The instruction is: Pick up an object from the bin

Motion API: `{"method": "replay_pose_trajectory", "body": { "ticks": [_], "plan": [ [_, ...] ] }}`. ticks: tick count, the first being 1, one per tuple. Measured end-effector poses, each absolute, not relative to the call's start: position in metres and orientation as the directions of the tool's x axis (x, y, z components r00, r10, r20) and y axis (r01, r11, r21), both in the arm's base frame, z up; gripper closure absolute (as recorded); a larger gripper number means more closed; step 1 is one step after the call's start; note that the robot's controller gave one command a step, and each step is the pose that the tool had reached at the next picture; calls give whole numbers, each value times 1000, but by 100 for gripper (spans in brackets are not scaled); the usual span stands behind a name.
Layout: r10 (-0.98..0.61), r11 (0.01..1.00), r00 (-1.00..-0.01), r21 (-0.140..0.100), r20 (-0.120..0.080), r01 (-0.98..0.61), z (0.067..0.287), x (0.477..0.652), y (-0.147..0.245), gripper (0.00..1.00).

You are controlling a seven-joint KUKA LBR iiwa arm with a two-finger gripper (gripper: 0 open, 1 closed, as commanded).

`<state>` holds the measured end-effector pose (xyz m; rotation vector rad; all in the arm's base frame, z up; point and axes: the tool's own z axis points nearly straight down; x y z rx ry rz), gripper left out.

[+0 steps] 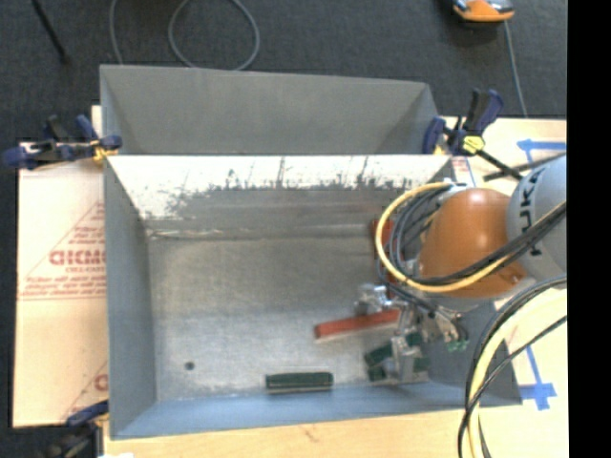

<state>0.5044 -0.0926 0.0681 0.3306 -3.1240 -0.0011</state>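
Note:
My gripper (405, 355) hangs low in the bin's front right corner, under the orange cover on the wrist. A flat red strip (346, 327) lies on the floor just left of it, and the strip's right end runs in under the gripper's metal body. A dark green bar (299, 381) lies flat along the front wall, a short way to the gripper's left. A small green piece (379, 358) sits right against the gripper's left side; whether it is a loose thing or a part of the gripper is unclear.
A tiny dark speck (188, 366) lies on the floor at the front left. The arm and its cables cover the bin's right wall. The steep grey walls close in near the gripper at the front and right.

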Motion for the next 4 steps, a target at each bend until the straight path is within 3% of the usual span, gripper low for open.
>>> {"method": "replay_pose_trajectory", "body": {
  "ticks": [1, 2, 3, 4],
  "plan": [
    [-294, 956, -956, -5, -9, -294, 72, 559, -119, 0],
    [-527, 850, -850, -9, -9, -526, 73, 510, -103, 0],
    [-524, 852, -852, -6, -8, -524, 72, 509, -102, 100],
    [-862, 507, -507, -5, -3, -862, 70, 500, -112, 100]
  ]
}}
